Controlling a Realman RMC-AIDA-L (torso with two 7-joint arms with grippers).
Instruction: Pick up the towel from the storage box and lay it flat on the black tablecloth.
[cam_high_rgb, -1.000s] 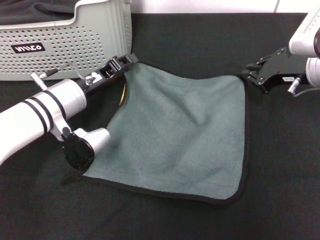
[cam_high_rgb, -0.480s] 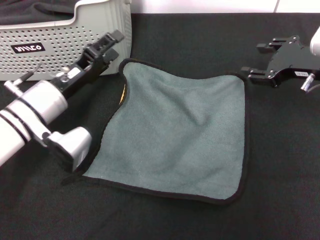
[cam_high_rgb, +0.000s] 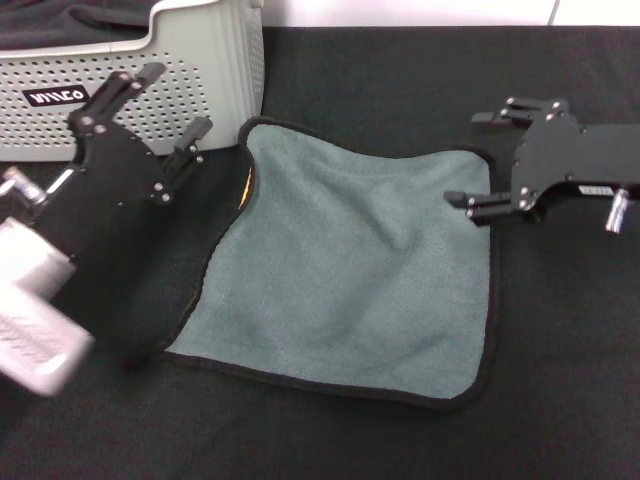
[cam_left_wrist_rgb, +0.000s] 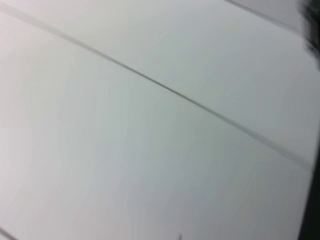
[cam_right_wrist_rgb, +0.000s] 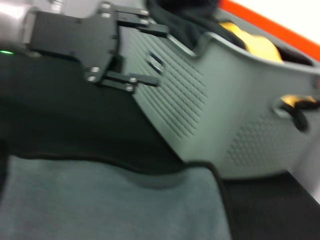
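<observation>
Head view. The towel (cam_high_rgb: 345, 275) lies grey-teal face up on the black tablecloth (cam_high_rgb: 400, 70), at about 4 o'clock from the storage box (cam_high_rgb: 215, 60), just beside it but outside it. A sliver of its yellow face shows at the edge nearest the box, and shallow ripples cross the middle. The left gripper (cam_high_rgb: 168, 102), fingers apart and holding nothing, hangs at the towel's 10 o'clock corner. The right gripper (cam_high_rgb: 475, 160), also spread and holding nothing, hangs over the 2 o'clock corner.

Left wrist view. Only a pale blank surface shows; it gives no guidance.

Right wrist view. The left gripper (cam_right_wrist_rgb: 150, 55) stands apart before the box (cam_right_wrist_rgb: 235, 100), clear of the towel (cam_right_wrist_rgb: 110, 200).

Judgement: the laying looks nearly done. Both grippers should lift straight clear so no finger snags the black edging.
</observation>
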